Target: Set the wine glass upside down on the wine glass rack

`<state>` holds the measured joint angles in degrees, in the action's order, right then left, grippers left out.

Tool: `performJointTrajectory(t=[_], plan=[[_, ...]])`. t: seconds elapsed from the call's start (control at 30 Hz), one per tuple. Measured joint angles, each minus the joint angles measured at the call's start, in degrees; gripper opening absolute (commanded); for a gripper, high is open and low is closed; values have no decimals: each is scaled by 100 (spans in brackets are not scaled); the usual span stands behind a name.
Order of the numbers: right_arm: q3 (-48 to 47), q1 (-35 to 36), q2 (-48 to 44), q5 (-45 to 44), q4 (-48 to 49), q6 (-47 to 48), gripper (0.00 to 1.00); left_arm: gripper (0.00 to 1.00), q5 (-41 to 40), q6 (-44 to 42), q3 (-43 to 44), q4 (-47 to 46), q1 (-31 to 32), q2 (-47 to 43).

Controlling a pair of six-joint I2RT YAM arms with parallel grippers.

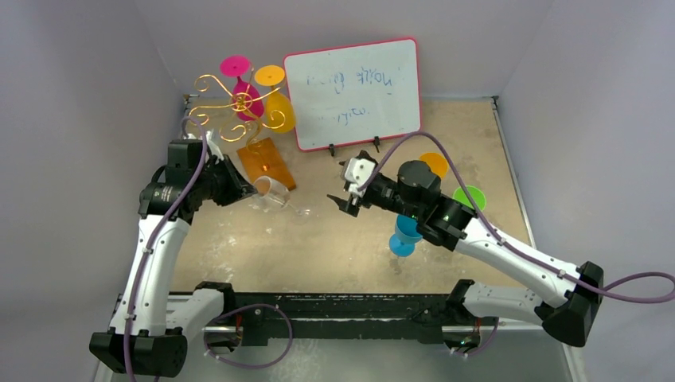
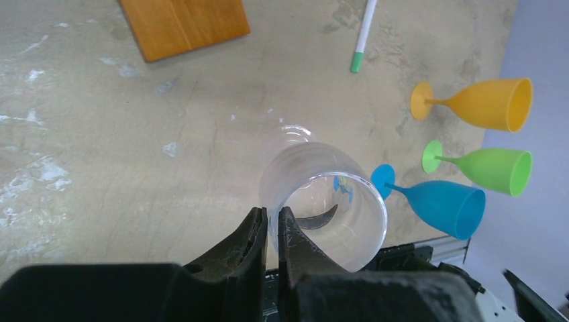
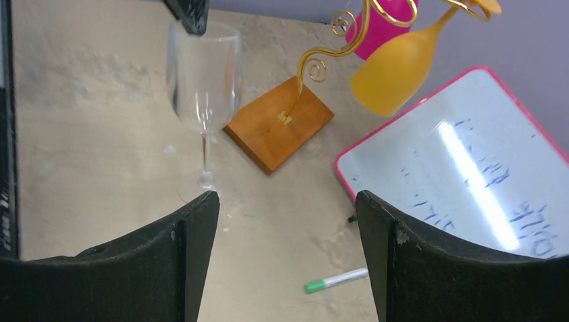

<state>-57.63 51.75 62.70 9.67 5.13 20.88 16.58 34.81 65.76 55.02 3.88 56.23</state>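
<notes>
The clear wine glass [image 1: 275, 191] is held by its rim in my left gripper [image 1: 239, 187], one finger inside the bowl and one outside. In the left wrist view the jaws are pinched on the rim [image 2: 273, 225] of the glass bowl [image 2: 329, 201]. In the right wrist view the glass [image 3: 204, 74] hangs foot down, its foot clear of the table. The gold wire rack [image 1: 239, 103] on its wooden base [image 1: 267, 163] stands just behind it, and also shows in the right wrist view [image 3: 315, 64]. My right gripper [image 1: 342, 199] is open and empty, right of the glass.
A pink glass [image 1: 243, 87] and an orange glass [image 1: 275, 103] hang upside down on the rack. A pink-framed whiteboard [image 1: 354, 91] stands at the back. Orange [image 2: 483, 104], green [image 2: 490, 168] and blue [image 2: 436, 201] glasses stand at the right. A green-capped marker [image 3: 335, 278] lies on the table.
</notes>
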Motion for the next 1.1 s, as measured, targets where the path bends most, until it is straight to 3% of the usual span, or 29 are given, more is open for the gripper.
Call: performJointTrajectory(t=[0.17,0.37,0.5,0.87,1.1], plan=[[601,129,-216,341,90,1585,79,0,645,-20,59,-98,2,7],[1233,540,-260,435,-4,3554,63,0,1281,9,61,-232,48,7],[1456,686,-219,330,-133,4393,59,0,1521,28,61,-345,85,-13],[1633,885,-33,-247,-356,5466,44,0,1829,118,61,-470,160,-79],[1696,911,-9,-404,-275,5792,22,0,1921,160,61,-481,195,-107]])
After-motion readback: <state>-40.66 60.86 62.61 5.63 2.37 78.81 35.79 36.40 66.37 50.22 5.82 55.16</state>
